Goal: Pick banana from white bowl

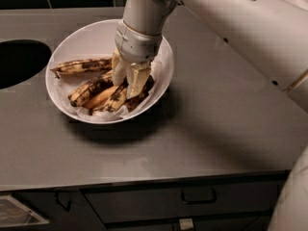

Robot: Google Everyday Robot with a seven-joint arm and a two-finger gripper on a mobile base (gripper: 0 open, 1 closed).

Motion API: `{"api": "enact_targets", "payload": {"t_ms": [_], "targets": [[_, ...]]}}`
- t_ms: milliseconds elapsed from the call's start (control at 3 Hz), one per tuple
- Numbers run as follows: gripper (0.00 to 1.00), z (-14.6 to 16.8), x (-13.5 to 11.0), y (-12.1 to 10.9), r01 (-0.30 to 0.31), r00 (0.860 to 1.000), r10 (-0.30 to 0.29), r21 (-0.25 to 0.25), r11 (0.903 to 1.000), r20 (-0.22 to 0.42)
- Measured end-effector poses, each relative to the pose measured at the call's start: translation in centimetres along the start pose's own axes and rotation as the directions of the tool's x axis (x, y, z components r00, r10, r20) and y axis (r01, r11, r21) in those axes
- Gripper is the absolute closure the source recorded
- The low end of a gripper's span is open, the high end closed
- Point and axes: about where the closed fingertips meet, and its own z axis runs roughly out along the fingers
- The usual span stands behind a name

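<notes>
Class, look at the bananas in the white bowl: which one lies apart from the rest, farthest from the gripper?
The banana lying alone at the far left of the white bowl; the other bananas bunch beneath the gripper, which sits among them.

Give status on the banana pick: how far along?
Done: the approach. The gripper is down inside the white bowl, right of centre, against the bananas. In hand: securing a grasp; whether it grips one cannot be told. Left: the lift, since every banana lies in the bowl and none is raised.
</notes>
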Motion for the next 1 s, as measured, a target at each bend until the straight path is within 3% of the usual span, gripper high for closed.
{"api": "enact_targets", "payload": {"t_ms": [333, 667, 1000], "targets": [[0.97, 0.0, 0.0, 0.0, 0.000, 1.000, 0.000, 0.000, 1.0000, 0.000], [1.00, 0.0, 0.0, 0.0, 0.000, 1.000, 0.000, 0.001, 1.0000, 0.000], [1.00, -1.4, -0.9, -0.2, 0.002, 0.999, 0.000, 0.048, 0.9989, -0.045]]}}
